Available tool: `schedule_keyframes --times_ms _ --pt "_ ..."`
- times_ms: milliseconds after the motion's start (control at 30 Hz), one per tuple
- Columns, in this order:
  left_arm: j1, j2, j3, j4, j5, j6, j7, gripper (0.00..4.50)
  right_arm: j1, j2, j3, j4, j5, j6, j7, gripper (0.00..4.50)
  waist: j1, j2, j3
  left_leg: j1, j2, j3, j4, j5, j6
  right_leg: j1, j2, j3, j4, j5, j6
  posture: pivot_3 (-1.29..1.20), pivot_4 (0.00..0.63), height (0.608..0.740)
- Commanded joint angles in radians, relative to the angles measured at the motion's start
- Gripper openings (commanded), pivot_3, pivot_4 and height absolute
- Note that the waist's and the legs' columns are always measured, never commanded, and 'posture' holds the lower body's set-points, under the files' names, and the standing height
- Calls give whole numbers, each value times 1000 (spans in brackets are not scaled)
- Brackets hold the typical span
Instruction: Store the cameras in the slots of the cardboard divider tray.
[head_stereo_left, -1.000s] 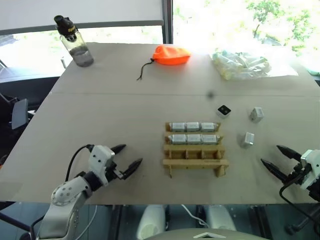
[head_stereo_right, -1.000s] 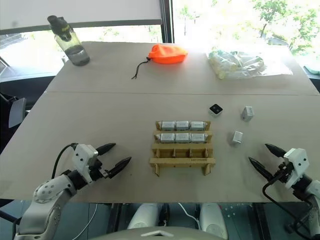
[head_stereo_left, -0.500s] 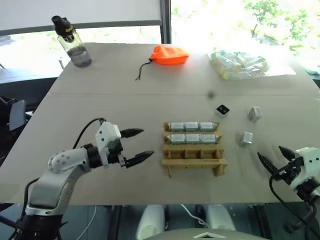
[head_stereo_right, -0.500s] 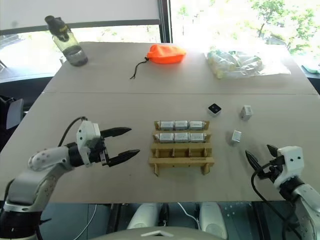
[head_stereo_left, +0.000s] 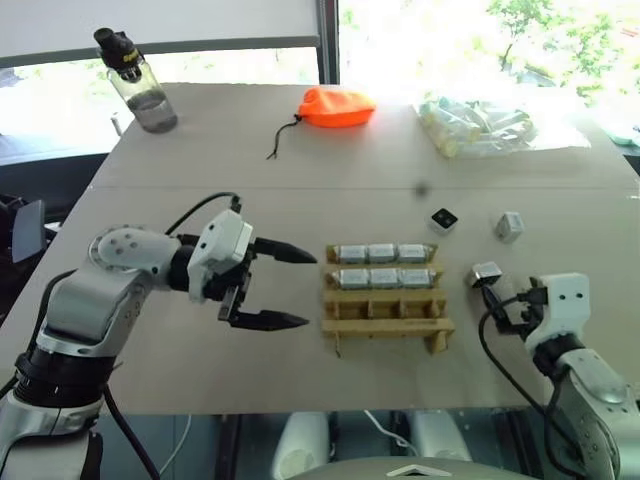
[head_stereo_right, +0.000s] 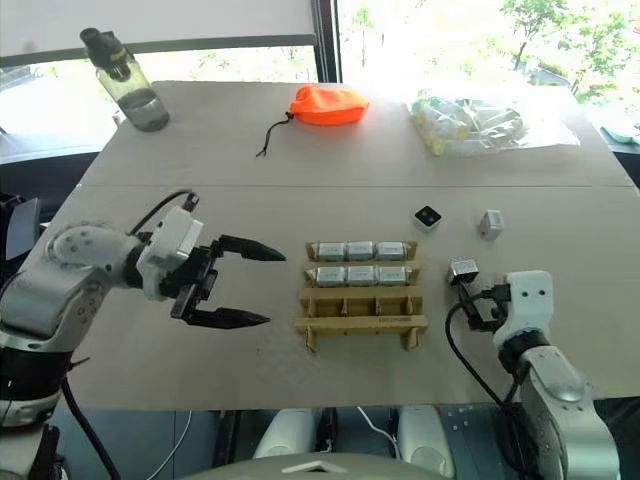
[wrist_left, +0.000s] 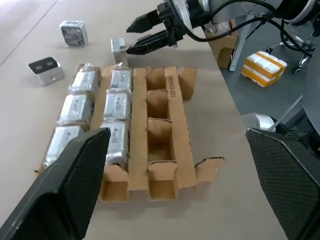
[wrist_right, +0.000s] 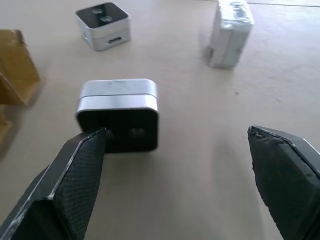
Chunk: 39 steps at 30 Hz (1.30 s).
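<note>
Bright windows sit behind a big tan table (head_stereo_left: 200, 200). At 12 o'clock there is an orange pouch (head_stereo_left: 338, 107), a bottle (head_stereo_left: 135, 80) at 11 o'clock, and a bag of tubes (head_stereo_left: 478, 127) at 1 o'clock.

Near the middle sits the tray (head_stereo_left: 386, 296). Its two far rows hold six wrapped cameras (head_stereo_left: 385, 253). The two near rows look empty.

Three loose cameras lie at 3 o'clock from the tray. One camera (head_stereo_right: 461, 268) is closest, just beside the right gripper (head_stereo_left: 497, 304). A second camera (head_stereo_left: 444, 220) with its black face up and a third camera (head_stereo_left: 509, 226) lie farther back.

The right gripper has its fingers wide apart and holds nothing. In its wrist view the closest camera sits ahead of the left fingertip, not between the two fingers.

The left gripper (head_stereo_left: 278, 286) hangs at 9 o'clock from the tray, fingers wide apart, holding nothing.

I think the step now is grabbing that closest camera. To do it well, line the fingers up so the camera is right in the middle, then squeeze its flat sides gently. Go slow so it does not get pushed away or tip. Keep clear of the tray edge
</note>
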Motion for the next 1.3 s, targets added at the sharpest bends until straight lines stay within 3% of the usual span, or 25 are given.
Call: schedule_keyframes --times_ms 33,400,667,867,1000,1300 --pt "-16 12 23 -24 -20 12 -1 4500 20 5 43 -76 -21 19 -10 4453 0 0 0 0 0 0 0 0 0 0 0 0 0 0 -1 0 150 740" --pt "8 29 55 -36 -20 15 11 4500 -37 -97 23 -19 -51 -3 76 4453 1 0 0 0 0 0 1 0 0 0 0 0 0 0 1 0 150 740" --pt "37 46 88 -54 -25 18 20 4500 -73 -375 -78 136 28 -131 452 4453 0 -3 2 0 -1 2 1 0 1 0 0 2 0 0 1 0 150 740" --pt "60 63 113 -84 -45 33 25 4500 -248 -545 -61 446 77 -287 803 4453 -1 -4 3 1 -1 2 1 -2 4 0 2 1 0 1 -2 0 150 740" --pt "89 72 140 -122 -63 48 39 4500 -442 -584 33 717 41 -415 1025 4453 -1 -5 4 1 -1 2 2 -2 4 0 2 2 0 1 -2 0 150 740" --pt "123 87 167 -139 -58 35 51 4500 -695 -567 178 969 -16 -477 1251 4453 1 -5 5 0 0 2 2 0 0 0 1 1 0 2 -2 0 150 740"
